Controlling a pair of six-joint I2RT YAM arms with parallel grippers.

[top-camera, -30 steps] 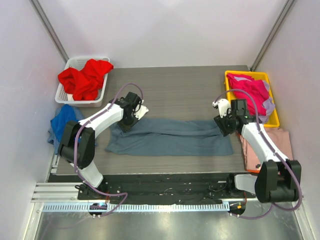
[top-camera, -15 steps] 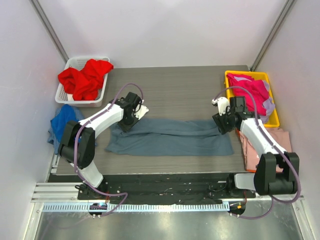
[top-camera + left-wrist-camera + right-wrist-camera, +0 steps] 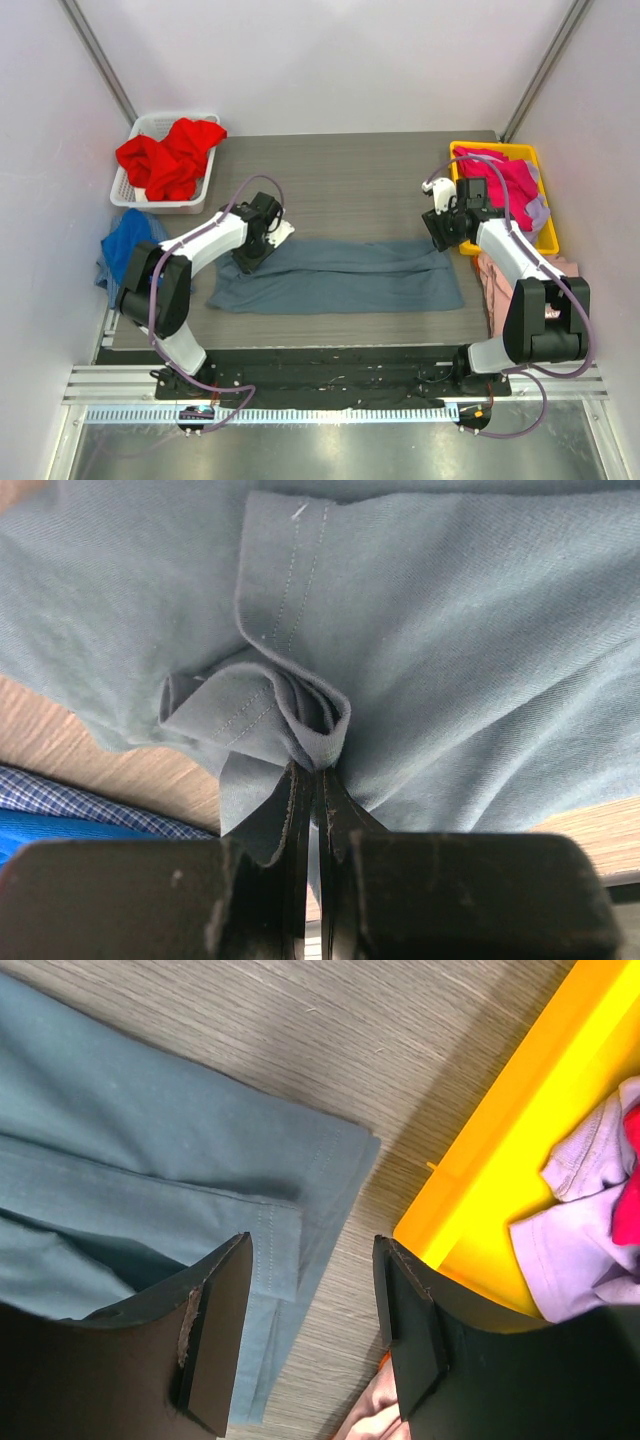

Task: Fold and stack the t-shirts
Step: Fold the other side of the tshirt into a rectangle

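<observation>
Wood-grain table (image 3: 360,190); slate t-shirt (image 3: 340,285) outstretched

Top external view: bright, even, diffuse overhead light; pale walls near white; soft short shadows under both arms on the tabletop (image 3: 350,180); dull sheen on the metal plate (image 3: 330,455) at the near edge; focus sharp throughout

Left wrist view: moderate light; slate blue-grey t-shirt (image 3: 450,630) crisp in weave and stitching; deep shadow inside its bunched fold; left gripper (image 3: 313,780) near-black, slightly soft at the near edge

Right wrist view: bright; yellow bin (image 3: 500,1190) vividly saturated at right; tabletop grain sharp; right gripper (image 3: 312,1250) underexposed, surface detail lost; thin shadow along the cloth hem
</observation>
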